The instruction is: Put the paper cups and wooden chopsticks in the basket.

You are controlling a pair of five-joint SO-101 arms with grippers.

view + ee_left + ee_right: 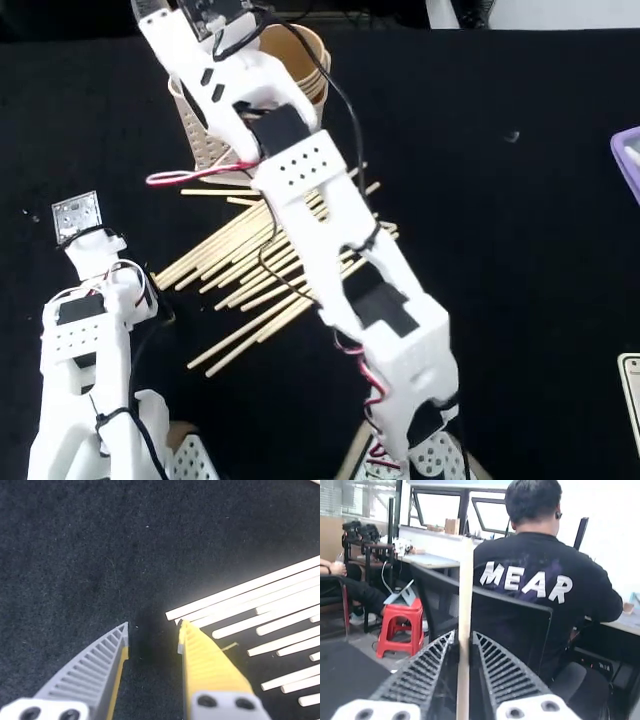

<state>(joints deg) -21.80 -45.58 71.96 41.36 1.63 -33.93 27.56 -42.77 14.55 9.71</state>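
Many wooden chopsticks [262,262] lie fanned out on the black table; their ends [260,615] show in the left wrist view. My left gripper [152,636] is open just above the cloth, its yellow finger [200,660] beside the nearest chopstick ends. The right gripper [464,642] is shut on a single chopstick [465,595], which stands upright between its fingers and points out toward the room. The right arm [300,180] stretches over the pile toward the beige perforated basket [203,135] at the back. Stacked brown paper cups [305,58] stand in the basket.
The left arm [90,320] stands at the front left. A purple object [628,160] sits at the right edge. The black cloth to the right of the arms is bare. A person sits with their back turned in the room behind.
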